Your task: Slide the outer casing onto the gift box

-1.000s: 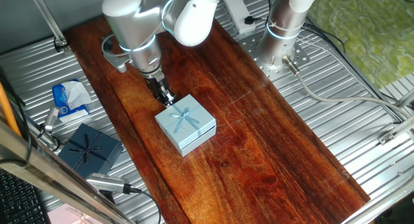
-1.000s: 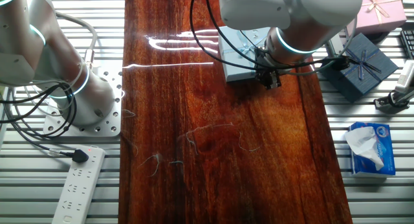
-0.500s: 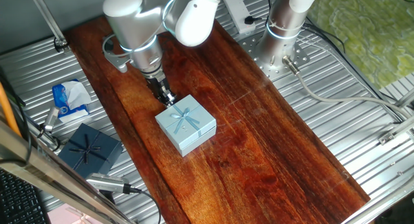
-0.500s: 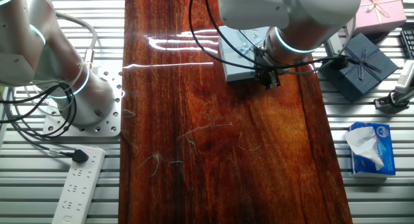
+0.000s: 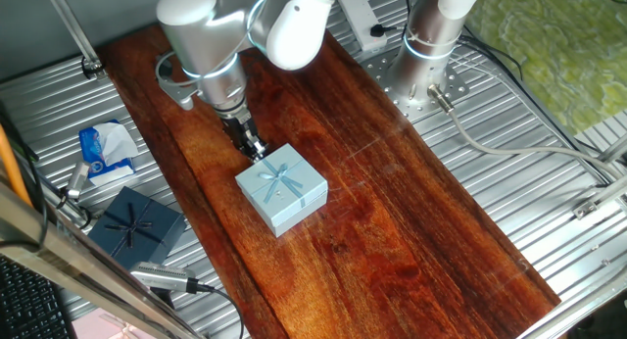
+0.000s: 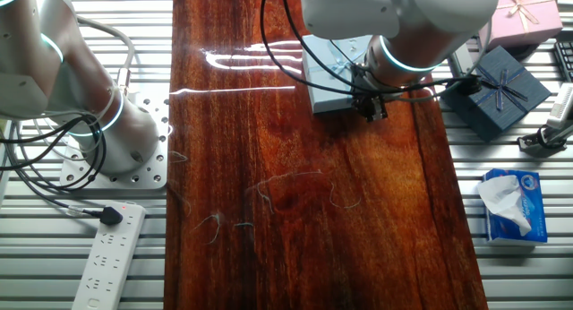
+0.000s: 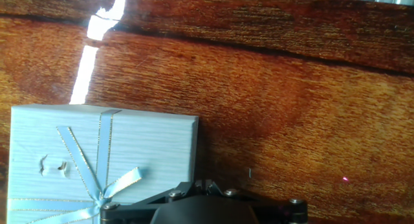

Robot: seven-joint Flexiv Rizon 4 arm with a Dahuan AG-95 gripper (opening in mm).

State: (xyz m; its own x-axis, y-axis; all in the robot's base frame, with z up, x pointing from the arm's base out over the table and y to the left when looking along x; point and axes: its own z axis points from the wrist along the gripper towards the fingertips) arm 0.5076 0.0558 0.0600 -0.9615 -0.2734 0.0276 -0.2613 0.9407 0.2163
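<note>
Sitting mid-board on the wooden table (image 5: 411,231), left of center: outer casing (image 5: 281,188), bow up, inner tray not visible. Gripper (image 5: 254,148) tip is down against casing's rear edge; can't tell finger spread. Navy box (image 5: 135,226) off-board, lower left.

One fixed view looked steeply down on the wooden board (image 5: 392,212) from beyond its long edge on the navy box (image 5: 137,224) side, taking in the whole board from fairly far off. The other fixed view looked down from the opposite side, so the navy box (image 6: 501,86) lay past the board's (image 6: 269,211) right edge; both shared the board, that box and the outer casing (image 5: 281,187). The hand view sat very close above the board (image 7: 291,107), facing down, with the outer casing (image 7: 97,153) at lower left.
</note>
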